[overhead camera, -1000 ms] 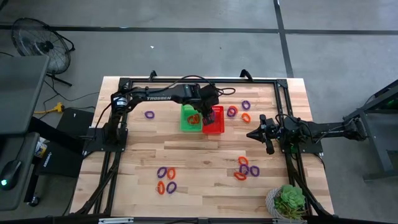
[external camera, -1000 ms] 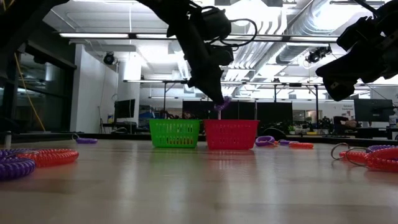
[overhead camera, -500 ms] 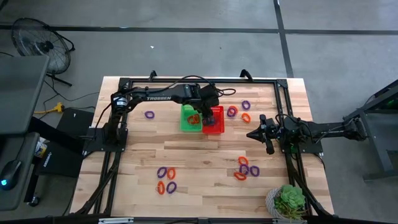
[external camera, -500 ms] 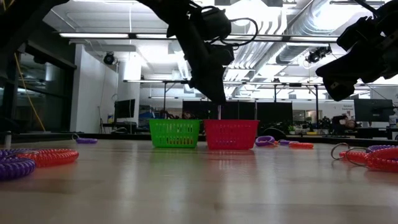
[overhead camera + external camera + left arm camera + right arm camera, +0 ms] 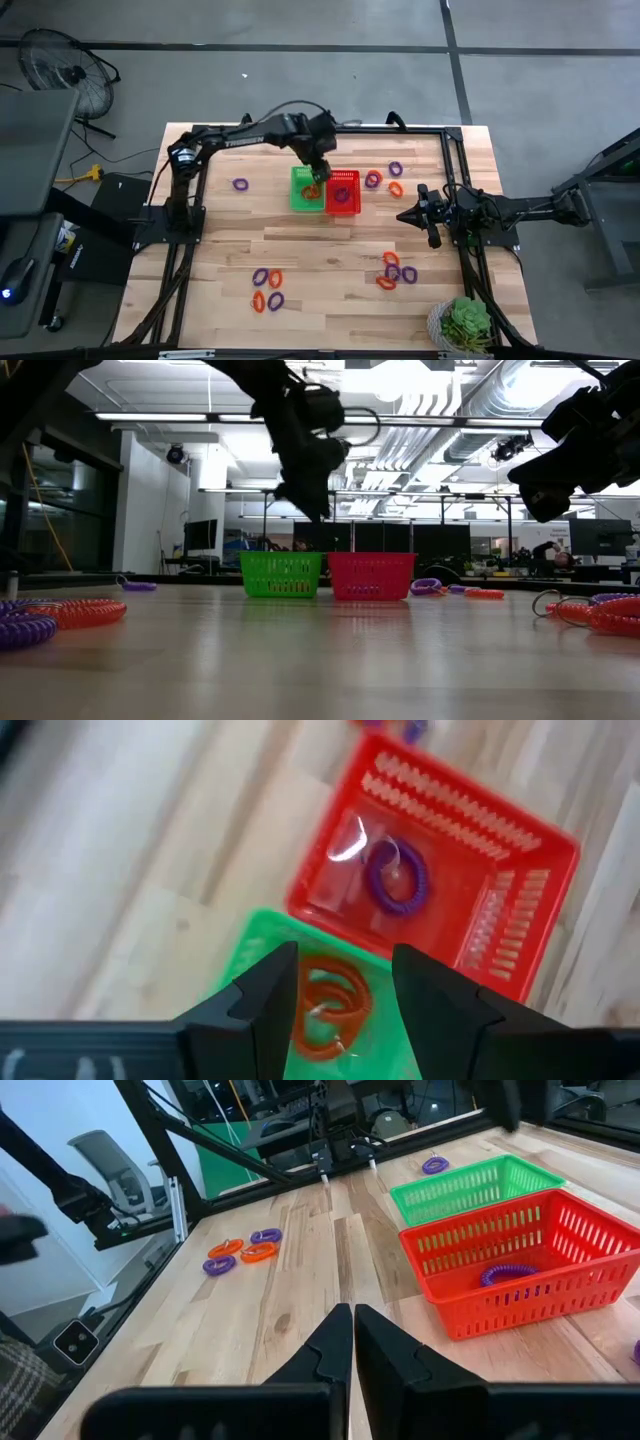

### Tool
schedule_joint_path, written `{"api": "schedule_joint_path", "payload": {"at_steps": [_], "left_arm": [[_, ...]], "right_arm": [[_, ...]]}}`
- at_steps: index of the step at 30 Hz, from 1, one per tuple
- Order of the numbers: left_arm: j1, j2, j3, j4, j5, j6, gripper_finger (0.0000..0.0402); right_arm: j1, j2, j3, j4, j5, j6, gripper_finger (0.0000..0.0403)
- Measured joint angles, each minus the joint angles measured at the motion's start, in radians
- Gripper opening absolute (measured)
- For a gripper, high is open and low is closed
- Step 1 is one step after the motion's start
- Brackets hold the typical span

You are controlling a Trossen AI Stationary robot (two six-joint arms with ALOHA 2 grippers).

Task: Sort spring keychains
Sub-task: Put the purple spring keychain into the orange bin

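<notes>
My left gripper (image 5: 318,176) hangs open and empty above the green basket (image 5: 303,190); it also shows in the low view (image 5: 312,510). In the left wrist view its fingers frame the orange keychains (image 5: 330,1005) lying in the green basket (image 5: 240,1000). A purple keychain (image 5: 395,878) lies on the floor of the red basket (image 5: 343,192) beside it. My right gripper (image 5: 403,215) is shut and empty, right of the baskets, above the table.
Loose orange and purple keychains lie in groups: right of the baskets (image 5: 385,180), at the near right (image 5: 395,270), at the near left (image 5: 267,288), and one purple keychain at the left (image 5: 240,184). A potted plant (image 5: 462,325) stands at the near right corner.
My left gripper has let go of the purple keychain, which has fallen into the red basket. The gripper has then risen and gone toward the table's left, from over the red basket to over the green one.
</notes>
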State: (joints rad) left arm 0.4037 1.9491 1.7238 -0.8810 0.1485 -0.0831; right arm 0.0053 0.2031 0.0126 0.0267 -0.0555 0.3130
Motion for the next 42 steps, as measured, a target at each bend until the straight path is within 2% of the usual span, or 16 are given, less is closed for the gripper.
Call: {"api": "schedule_joint_path", "payload": {"at_steps": [3, 6, 9, 11, 14, 16, 20, 23, 28, 36, 42], "left_arm": [[0.033, -0.032, -0.014, -0.095, 0.000, 0.021, 0.0162], [0.047, -0.060, -0.059, -0.061, -0.008, 0.030, 0.0162], [0.077, -0.138, -0.187, -0.093, -0.006, 0.031, 0.0162], [0.093, -0.193, -0.283, 0.014, -0.018, 0.009, 0.0162], [0.138, -0.311, -0.476, -0.008, -0.047, -0.067, 0.0162], [0.155, -0.370, -0.566, 0.060, -0.105, -0.162, 0.0162], [0.193, -0.495, -0.718, -0.028, -0.161, -0.380, 0.0162], [0.200, -0.556, -0.784, -0.058, -0.210, -0.471, 0.0162], [0.216, -0.602, -0.876, -0.056, -0.282, -0.501, 0.0163], [0.328, -0.600, -0.991, -0.002, -0.161, -0.519, 0.0163], [0.358, -0.599, -1.003, 0.013, -0.143, -0.579, 0.0163]], "right_arm": [[0.000, 0.000, 0.000, 0.000, 0.000, 0.000, 0.0012], [0.000, 0.000, 0.000, 0.000, 0.000, 0.000, 0.0012], [0.000, 0.000, 0.000, 0.000, 0.000, 0.000, 0.0012], [0.000, 0.000, 0.000, 0.000, 0.000, 0.000, 0.0012], [0.000, 0.000, 0.000, 0.000, 0.000, 0.000, 0.0012], [0.000, 0.000, 0.000, 0.000, 0.000, 0.000, 0.0012], [0.000, 0.002, 0.000, 0.000, 0.000, 0.000, 0.0012], [0.000, 0.005, 0.000, 0.000, 0.000, 0.000, 0.0012], [0.000, 0.005, 0.000, 0.000, 0.000, 0.000, 0.0012], [0.000, 0.006, 0.000, 0.000, 0.000, 0.000, 0.0012], [0.000, 0.006, 0.000, 0.000, 0.000, 0.000, 0.0012]]}}
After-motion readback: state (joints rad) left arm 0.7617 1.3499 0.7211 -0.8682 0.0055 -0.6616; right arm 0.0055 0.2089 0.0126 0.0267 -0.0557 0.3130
